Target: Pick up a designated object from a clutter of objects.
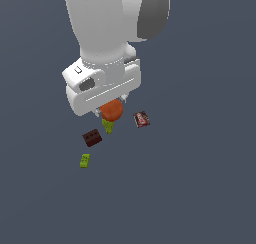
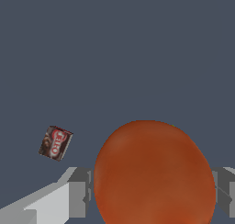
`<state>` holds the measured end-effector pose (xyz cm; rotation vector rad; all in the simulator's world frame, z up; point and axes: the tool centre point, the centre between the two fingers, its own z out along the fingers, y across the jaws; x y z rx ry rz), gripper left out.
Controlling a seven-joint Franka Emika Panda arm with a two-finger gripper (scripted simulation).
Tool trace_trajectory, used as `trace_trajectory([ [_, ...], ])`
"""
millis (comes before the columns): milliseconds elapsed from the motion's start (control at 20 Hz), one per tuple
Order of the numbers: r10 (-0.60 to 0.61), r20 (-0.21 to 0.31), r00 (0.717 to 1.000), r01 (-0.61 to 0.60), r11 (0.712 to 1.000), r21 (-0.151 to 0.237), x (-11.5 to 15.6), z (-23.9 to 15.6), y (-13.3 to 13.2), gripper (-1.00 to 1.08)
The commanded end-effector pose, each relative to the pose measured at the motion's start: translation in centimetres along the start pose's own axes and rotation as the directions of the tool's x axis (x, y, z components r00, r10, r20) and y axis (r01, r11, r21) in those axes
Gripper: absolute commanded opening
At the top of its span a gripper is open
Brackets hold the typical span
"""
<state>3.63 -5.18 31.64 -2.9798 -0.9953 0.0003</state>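
- My tool (image 1: 113, 109) is clenched on the orange ball (image 1: 112, 110): in the wrist view the ball (image 2: 153, 172) fills the gap between my two fingers (image 2: 78, 198), and each grey pad sits right against its side.
- In the exterior view the ball sits tucked under the white body of my tool, most of it showing below the housing.
- The green pear-shaped thing (image 1: 107, 125) lies directly at 6 o'clock of the ball in the exterior view, its top meeting the ball's lower edge in the picture; I cannot tell whether the two actually touch or the ball is raised above it.
- The red-and-black packet (image 1: 141, 119) lies at about 4 o'clock of the ball, near but apart, tilted on the desk (image 1: 200, 188). The wrist view shows the same packet (image 2: 55, 143) lying slantwise, with white lettering on a red patch.
- The dark brown block (image 1: 92, 137) lies at about 7 o'clock of the ball, just beside the pear-shaped thing and apart from it.
- The lime green brick (image 1: 85, 160) lies further along, at 7 o'clock of the brown block, apart from all the rest.
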Motion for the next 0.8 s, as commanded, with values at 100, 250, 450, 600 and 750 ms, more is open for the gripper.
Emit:
trace_trajectory([
  [100, 0.000, 0.000, 1.000, 0.000, 1.000, 0.000, 0.4, -3.5, 0.4, -1.00],
  [250, 0.000, 0.000, 1.000, 0.000, 1.000, 0.000, 0.7, -5.0, 0.6, -1.00],
  [450, 0.000, 0.000, 1.000, 0.000, 1.000, 0.000, 0.9, -6.4, 0.8, -1.00],
  [600, 0.000, 0.000, 1.000, 0.000, 1.000, 0.000, 1.1, -6.9, 0.9, -1.00],
  [750, 0.000, 0.000, 1.000, 0.000, 1.000, 0.000, 1.1, -7.1, 0.9, -1.00],
])
